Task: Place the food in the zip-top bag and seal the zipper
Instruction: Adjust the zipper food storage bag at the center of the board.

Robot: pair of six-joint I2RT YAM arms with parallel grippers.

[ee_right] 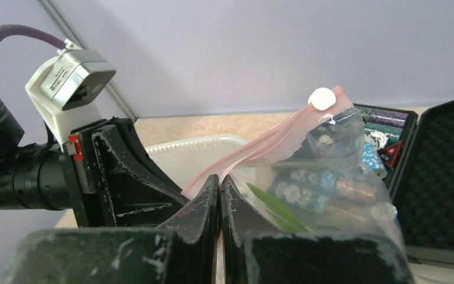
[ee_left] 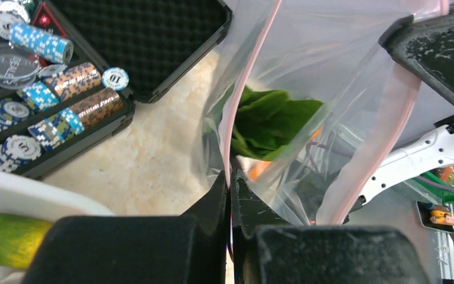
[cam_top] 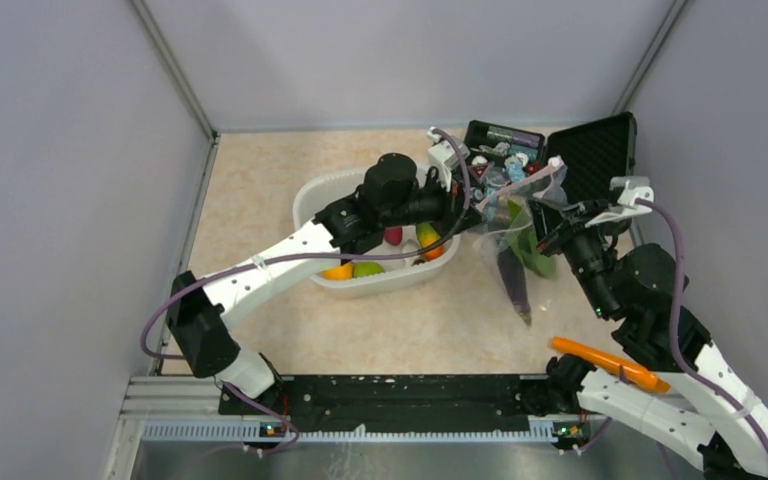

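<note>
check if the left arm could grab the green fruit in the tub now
Probably not yet: the left gripper is shut on the bag's pink strip. The green fruit lies uncovered in the tub under that arm, reachable once it lets go.

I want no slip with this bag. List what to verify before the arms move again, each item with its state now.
1. Left gripper shut on the zipper: ok.
2. Right gripper shut on the zipper: ok.
3. Zipper pressed closed: not ok; its two strips stand apart in the left wrist view.
4. All food in the zip-top bag: not ok; the leafy piece and eggplant are inside, but an orange fruit and a green fruit lie in the white tub.
5. Bag bottom off the table: cannot tell.
</note>
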